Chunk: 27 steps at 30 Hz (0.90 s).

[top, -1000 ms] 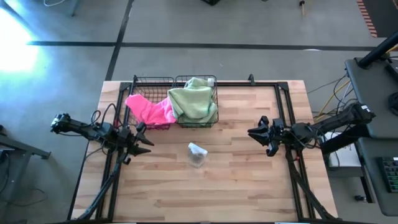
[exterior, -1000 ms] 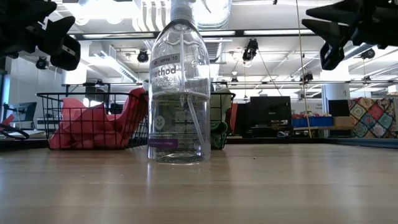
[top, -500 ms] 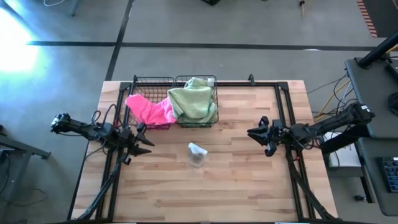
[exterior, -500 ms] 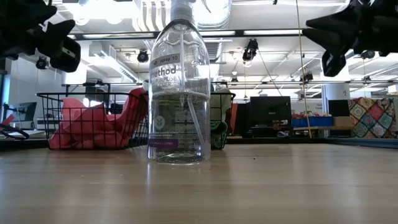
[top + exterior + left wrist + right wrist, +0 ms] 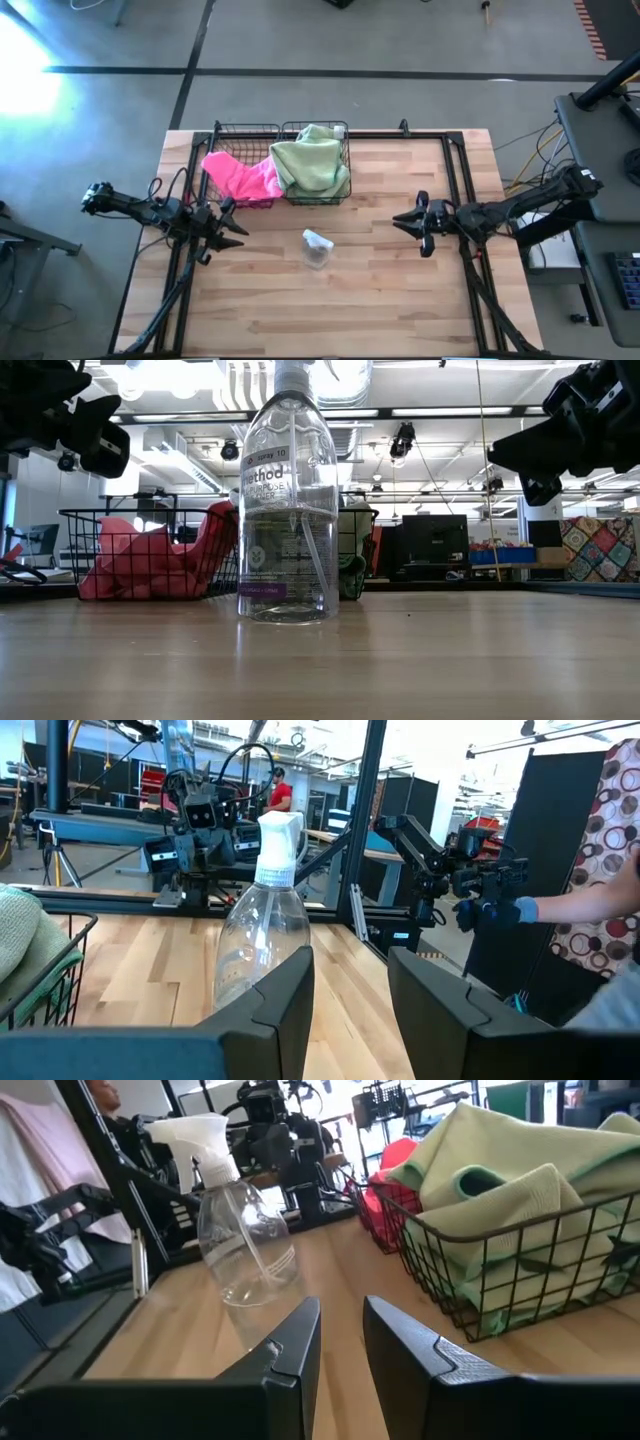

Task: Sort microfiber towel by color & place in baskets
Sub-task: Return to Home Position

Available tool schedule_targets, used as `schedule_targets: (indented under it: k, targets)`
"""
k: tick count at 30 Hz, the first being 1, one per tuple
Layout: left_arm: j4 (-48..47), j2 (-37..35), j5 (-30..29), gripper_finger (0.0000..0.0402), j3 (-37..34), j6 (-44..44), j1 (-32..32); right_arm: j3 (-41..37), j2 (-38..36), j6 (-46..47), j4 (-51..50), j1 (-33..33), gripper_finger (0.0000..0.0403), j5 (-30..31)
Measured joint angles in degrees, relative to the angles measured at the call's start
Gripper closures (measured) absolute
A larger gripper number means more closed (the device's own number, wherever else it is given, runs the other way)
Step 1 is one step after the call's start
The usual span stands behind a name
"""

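Two black wire baskets (image 5: 245, 128) stand side by side at the table's far middle. A hot pink towel (image 5: 240, 177) fills the left one and spills over its rim. A sage green towel (image 5: 312, 162) is heaped in the right basket (image 5: 470, 1270), above its rim. My left gripper (image 5: 238, 230) hovers open near the table's left edge, level with the pink basket's near side. My right gripper (image 5: 400, 224) hovers nearly shut on the right half, pointing toward the table's left. Neither gripper touches a towel. The right wrist view shows the green towel (image 5: 510, 1190) and the pink towel (image 5: 385, 1180).
A clear plastic spray bottle (image 5: 317, 248) stands upright mid-table between the two grippers, near of the baskets (image 5: 288, 510). A black tube frame (image 5: 455, 190) runs along the table's sides. A person's gloved hand (image 5: 500, 910) shows beyond the table's near side.
My right gripper has moved down a little. The left arm, the towels and the bottle have stayed where they were.
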Motion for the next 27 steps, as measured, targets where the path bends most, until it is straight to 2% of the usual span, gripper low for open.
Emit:
schedule_targets:
  k: [27]
  targets:
    - [0.08, 0.0, 0.0, 0.0286, 0.0, -0.02, 0.0, -0.09, -0.63, 1.04, -0.19, 0.0, 0.033, 0.0]
